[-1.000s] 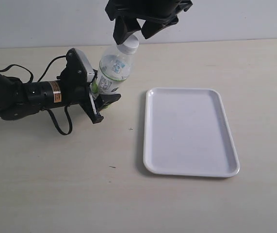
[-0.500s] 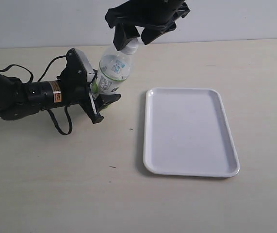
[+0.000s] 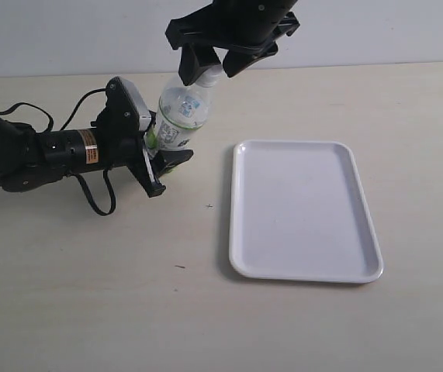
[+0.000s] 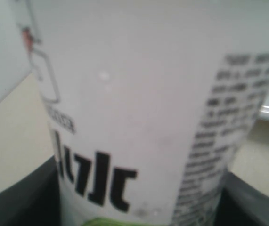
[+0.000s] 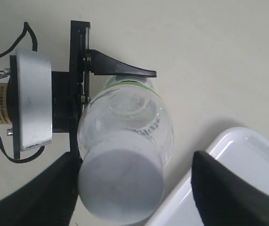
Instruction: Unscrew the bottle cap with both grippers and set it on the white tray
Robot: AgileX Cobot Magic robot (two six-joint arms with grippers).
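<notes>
I've got the left gripper (image 3: pixel 165 153) with its jaws pinching the bottle (image 3: pixel 181 112) low down, tilted toward 1 o'clock. Right gripper (image 3: pixel 210 68) is over the bottle cap (image 5: pixel 122 186), jaws spread either side, cap still on the neck. White tray (image 3: pixel 306 209) sits at 4 o'clock from the bottle.

Prob. a robotics lab or test bench. Bare beige table (image 3: pixel 89 310) against a plain pale wall (image 3: pixel 66 39). Two black robot arms work over it: left arm (image 3: pixel 19 151) lying low (orange label, loose black cable (image 3: pixel 91 203)), right arm (image 3: pixel 240 19) reaching down from above. Test props: white tray (image 3: pixel 244 267), small bottle (image 3: pixel 181 108).
</notes>
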